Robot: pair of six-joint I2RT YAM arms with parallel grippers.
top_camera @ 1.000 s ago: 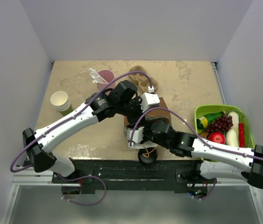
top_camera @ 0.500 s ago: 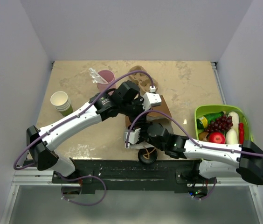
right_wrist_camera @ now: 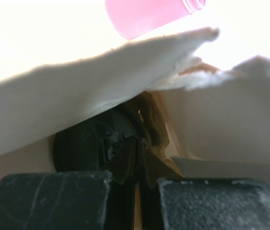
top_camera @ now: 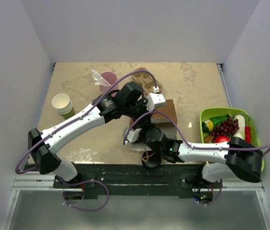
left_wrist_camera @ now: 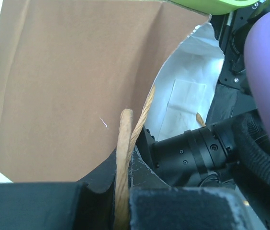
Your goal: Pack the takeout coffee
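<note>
Top external view: since a second ago the right arm has swung across. Its shoulder link is drawn in from the corner and its wrist is carried leftward along the near side of the brown paper bag point(top_camera: 167, 111), so more of the bag's flat brown panel shows. The left arm has barely shifted and stays bent over the bag's left end. The takeout coffee point(top_camera: 151, 162), a small cup of which only the round black plastic lid shows from above, stands where it was. It is inside the bag, down between the white paper walls, partly under the right arm.

Left wrist view shows the left fingers point(left_wrist_camera: 127, 190) closed tight on the bag's tan twine handle point(left_wrist_camera: 121, 158), which runs up to the bag's rim beside its white lining.

Right wrist view shows the right fingers point(right_wrist_camera: 142, 182) close together with only a narrow slot between them. A thin tan strip sits in that slot, and I cannot tell whether it is clamped. A ragged white paper edge point(right_wrist_camera: 101, 81) hangs just past them, with a translucent pink plastic tumbler point(right_wrist_camera: 149, 14) beyond it.
</note>
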